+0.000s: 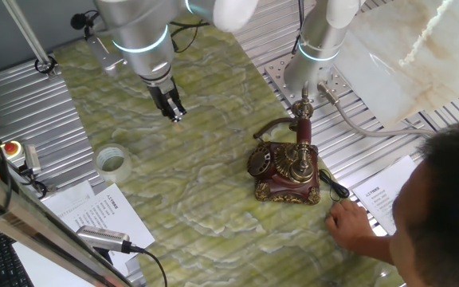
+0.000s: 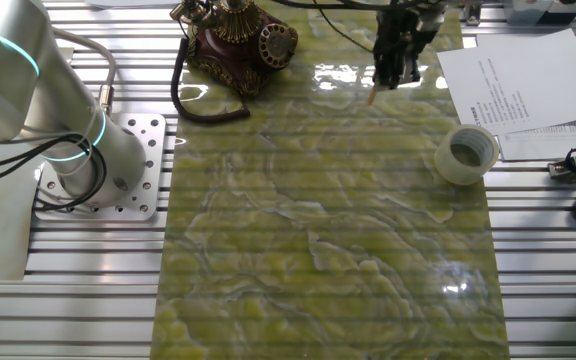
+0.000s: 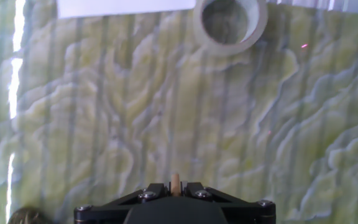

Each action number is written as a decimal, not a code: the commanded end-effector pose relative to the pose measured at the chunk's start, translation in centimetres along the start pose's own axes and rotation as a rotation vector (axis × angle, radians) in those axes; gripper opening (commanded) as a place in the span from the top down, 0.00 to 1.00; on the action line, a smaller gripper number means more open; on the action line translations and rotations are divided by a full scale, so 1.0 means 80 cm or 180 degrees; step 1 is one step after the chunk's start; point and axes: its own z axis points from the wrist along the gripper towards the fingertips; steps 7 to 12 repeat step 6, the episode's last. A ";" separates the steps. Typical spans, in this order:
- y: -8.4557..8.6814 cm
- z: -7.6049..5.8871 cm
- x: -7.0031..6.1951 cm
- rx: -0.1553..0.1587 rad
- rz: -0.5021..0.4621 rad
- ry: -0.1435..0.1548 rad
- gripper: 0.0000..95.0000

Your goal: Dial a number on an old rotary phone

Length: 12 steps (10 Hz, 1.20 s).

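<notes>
The old rotary phone stands on the green marbled mat at the right, dark red-brown with brass trim. Its round dial faces left and the handset rests on its tall cradle. The other fixed view has the phone at the top edge. My gripper hangs above the mat, well to the left of the phone and apart from it. It is shut on a thin wooden stick that pokes out between the fingers. A brass-coloured bit shows at the hand view's lower left corner.
A clear tape roll lies on the mat's left edge, also seen as a tape roll near printed sheets. A person's hand rests right of the phone by the black cord. The arm's base sits beside the mat.
</notes>
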 end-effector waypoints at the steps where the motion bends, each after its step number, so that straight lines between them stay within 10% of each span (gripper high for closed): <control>1: 0.007 -0.003 -0.008 0.0008 -0.0013 0.0019 1.00; 12: 0.009 0.000 -0.009 0.0058 -0.0047 -0.0007 1.00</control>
